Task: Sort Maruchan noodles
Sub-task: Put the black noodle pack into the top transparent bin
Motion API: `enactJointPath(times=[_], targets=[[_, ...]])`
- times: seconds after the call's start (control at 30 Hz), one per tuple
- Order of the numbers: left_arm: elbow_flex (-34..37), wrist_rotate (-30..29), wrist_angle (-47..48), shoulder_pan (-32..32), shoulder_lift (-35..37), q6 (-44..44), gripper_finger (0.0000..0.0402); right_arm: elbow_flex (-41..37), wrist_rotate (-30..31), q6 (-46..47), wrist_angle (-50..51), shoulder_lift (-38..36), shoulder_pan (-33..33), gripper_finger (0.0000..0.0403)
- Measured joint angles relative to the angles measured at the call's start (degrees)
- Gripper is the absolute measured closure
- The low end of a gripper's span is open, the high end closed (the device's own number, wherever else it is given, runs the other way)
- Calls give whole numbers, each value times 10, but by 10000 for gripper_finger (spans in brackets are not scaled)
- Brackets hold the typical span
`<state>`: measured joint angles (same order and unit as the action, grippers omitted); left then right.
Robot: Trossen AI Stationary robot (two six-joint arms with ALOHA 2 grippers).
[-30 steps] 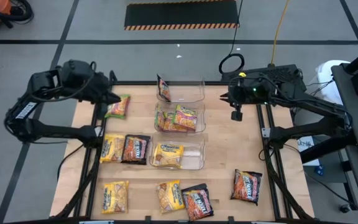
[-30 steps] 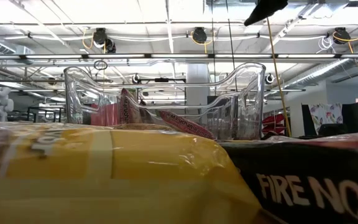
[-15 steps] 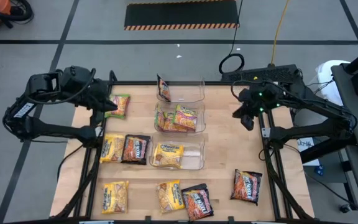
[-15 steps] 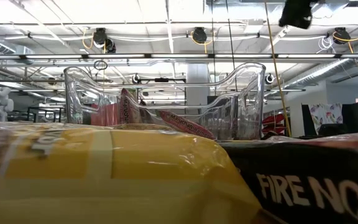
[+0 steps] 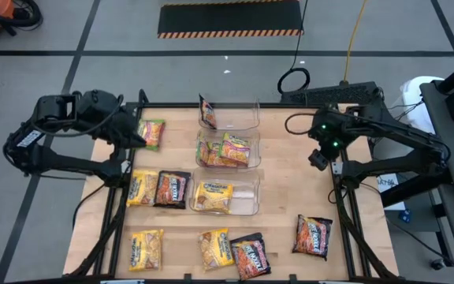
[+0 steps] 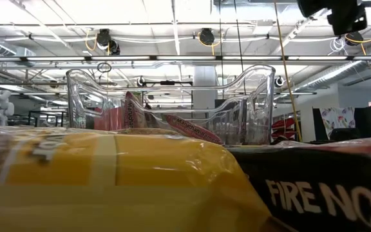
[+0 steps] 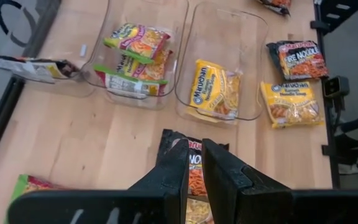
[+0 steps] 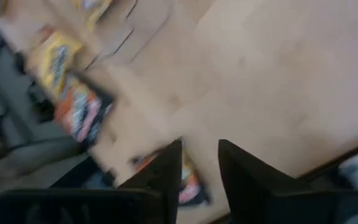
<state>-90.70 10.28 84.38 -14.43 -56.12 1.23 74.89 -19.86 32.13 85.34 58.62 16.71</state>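
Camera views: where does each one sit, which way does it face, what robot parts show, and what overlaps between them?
High: overhead, straight down on the table; both arms, left gripper, right gripper.
Low: table height, level past packets into a clear bin; right arm at the top.
Left wrist: past its fingers at bins and packets.
Right wrist: past its fingers at bare wood, blurred packets.
Shared: the yellow packet in the bin shows in both high and left wrist views.
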Motion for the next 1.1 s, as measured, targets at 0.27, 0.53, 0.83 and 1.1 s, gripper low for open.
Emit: enactJointPath(times=[0.27,0.53,0.83,1.1], targets=[[0,0,-1,21,0,0,353,-8,-59,47,19,9,0,274],[0,0,-2,36,0,0,353,-125,-160,47,47,4,-11,273],[0,0,-2,43,0,0,353,-259,-243,48,42,0,-54,273],[0,-1,-6,43,0,0,353,-300,-244,66,-42,0,-76,273]])
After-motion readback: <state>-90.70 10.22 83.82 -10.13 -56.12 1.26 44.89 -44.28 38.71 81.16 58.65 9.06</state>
